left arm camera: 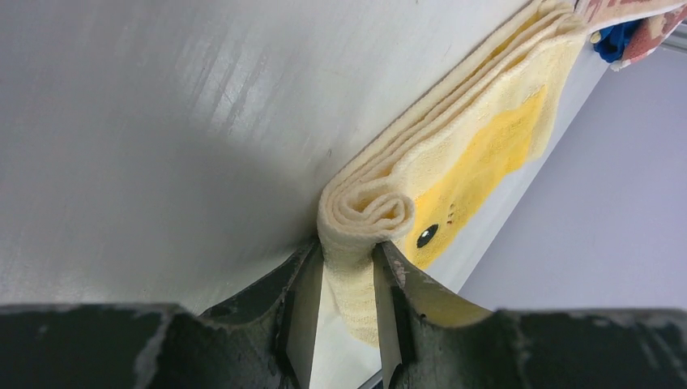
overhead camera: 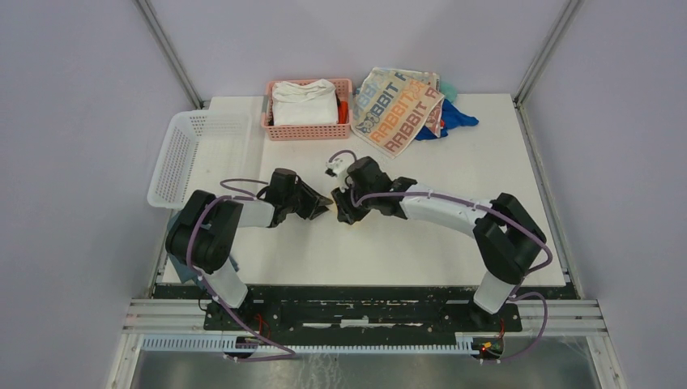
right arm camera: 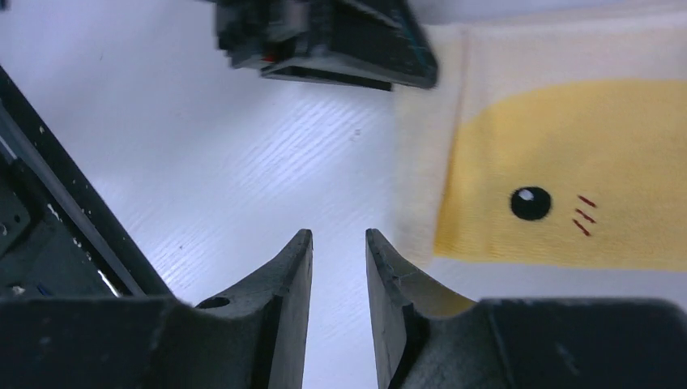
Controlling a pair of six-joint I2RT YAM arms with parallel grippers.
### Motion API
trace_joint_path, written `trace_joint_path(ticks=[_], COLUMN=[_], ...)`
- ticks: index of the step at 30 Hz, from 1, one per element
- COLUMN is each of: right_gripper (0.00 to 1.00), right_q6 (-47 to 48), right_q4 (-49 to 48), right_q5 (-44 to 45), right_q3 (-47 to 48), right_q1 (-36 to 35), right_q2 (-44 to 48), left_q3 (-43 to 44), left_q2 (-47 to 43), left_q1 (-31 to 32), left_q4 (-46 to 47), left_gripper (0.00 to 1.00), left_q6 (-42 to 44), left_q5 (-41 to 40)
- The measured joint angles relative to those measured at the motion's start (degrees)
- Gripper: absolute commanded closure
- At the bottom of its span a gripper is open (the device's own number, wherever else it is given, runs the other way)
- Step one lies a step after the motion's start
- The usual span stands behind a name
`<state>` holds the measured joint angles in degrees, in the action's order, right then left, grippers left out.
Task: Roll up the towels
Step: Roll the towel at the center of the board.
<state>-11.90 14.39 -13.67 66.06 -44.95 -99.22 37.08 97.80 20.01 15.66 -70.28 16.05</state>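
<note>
– Lilac-grey walls stand around a white worktop (overhead camera: 486, 154), yes? What is at the back of it?
– At the far edge there is a pink basket (overhead camera: 308, 132) with a thick white cloth (overhead camera: 304, 101) inside. Just beside it, to the right, lies the RABBIT towel (overhead camera: 397, 109), partly over a blue cloth (overhead camera: 458, 121). A white basket (overhead camera: 170, 174) sits at the left edge.
– And the yellow towel?
– The yellow towel (left arm camera: 462, 154) lies near the middle of the worktop, between the two arms. It is folded into a long strip and has a cartoon face on it. One end is curled into a small roll.
– Who holds it?
– The left gripper (left arm camera: 348, 259); its jaws are closed on that rolled end. The right gripper (right arm camera: 339, 243) has its jaws apart with nothing between them, just beside the flat part of the towel.
</note>
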Motion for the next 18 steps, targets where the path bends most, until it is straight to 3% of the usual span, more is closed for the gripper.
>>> trace_joint_path(ticks=[6, 18], right_gripper=[0.62, 0.58], right_q6=[7.72, 14.16], right_q4=[0.61, 2.91], right_q5=[11.50, 23.52], right_q3=[0.24, 1.97], right_q1=[-8.31, -9.44], right_q2=[-0.83, -7.39], left_q3=[0.17, 0.48], left_q2=[-0.02, -0.02], left_q1=[0.00, 0.11], left_q4=[-0.50, -1.05], left_gripper=[0.60, 0.60], left_q6=[0.00, 0.02], left_q5=[-0.07, -0.26])
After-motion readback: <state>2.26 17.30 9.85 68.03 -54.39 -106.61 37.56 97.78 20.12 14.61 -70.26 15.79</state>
